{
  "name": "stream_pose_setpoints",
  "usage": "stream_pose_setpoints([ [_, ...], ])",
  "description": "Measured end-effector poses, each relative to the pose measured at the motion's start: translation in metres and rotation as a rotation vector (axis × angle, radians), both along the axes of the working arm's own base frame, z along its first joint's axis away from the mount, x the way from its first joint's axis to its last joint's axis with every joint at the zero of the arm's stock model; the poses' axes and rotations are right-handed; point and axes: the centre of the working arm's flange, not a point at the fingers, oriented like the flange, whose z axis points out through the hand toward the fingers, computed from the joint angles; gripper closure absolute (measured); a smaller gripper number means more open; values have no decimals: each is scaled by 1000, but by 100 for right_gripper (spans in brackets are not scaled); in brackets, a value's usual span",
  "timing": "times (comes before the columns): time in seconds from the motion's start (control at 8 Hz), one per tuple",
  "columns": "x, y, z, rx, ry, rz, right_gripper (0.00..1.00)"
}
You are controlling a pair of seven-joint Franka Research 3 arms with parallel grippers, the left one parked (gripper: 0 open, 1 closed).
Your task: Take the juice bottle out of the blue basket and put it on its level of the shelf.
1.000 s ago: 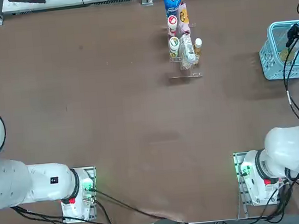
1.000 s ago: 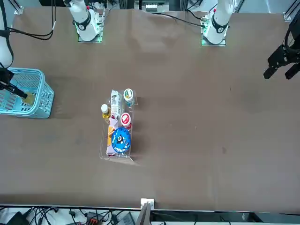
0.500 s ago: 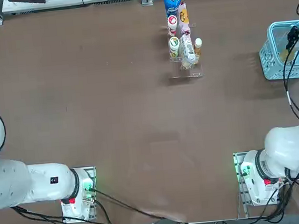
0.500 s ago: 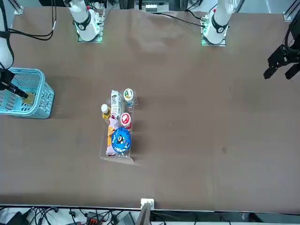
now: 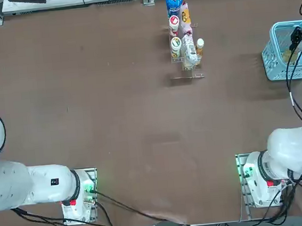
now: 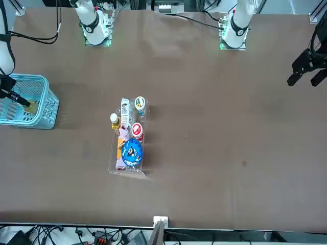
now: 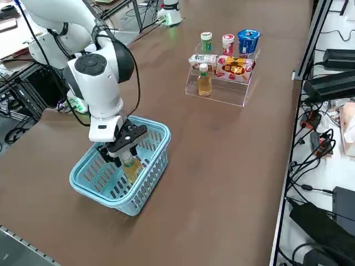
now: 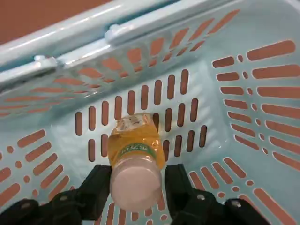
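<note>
The juice bottle [image 8: 136,150], amber with a white cap, stands tilted inside the blue basket [image 8: 140,18]. My right gripper [image 8: 137,187] reaches down into the basket, and its two black fingers press against the bottle's neck from both sides, shut on it. From the right side view the gripper [image 7: 125,152] holds the bottle [image 7: 131,166] inside the basket [image 7: 150,160]. The clear shelf [image 7: 222,94] stands far across the table, with the other juice bottle [image 7: 204,80] on its low step. Overhead, the basket [image 5: 273,53] sits at the table's right edge and the shelf [image 5: 187,76] at the far middle.
On the shelf stand a green-topped bottle [image 7: 206,41], a red-topped bottle [image 7: 228,44], a blue cup [image 7: 248,40] and snack packets [image 7: 236,65]. The basket lies close to the table's right edge. Open brown tabletop [image 5: 236,105] stretches between basket and shelf.
</note>
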Motion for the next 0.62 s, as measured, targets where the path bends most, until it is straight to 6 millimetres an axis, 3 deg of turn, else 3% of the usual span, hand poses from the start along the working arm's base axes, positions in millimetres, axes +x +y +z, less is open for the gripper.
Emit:
stream_pose_setpoints([
  [0.12,1,1,1,1,-3,1,42],
  [0.25,2,1,1,1,-3,2,45],
  [0.62,3,1,2,0,-5,39,45],
])
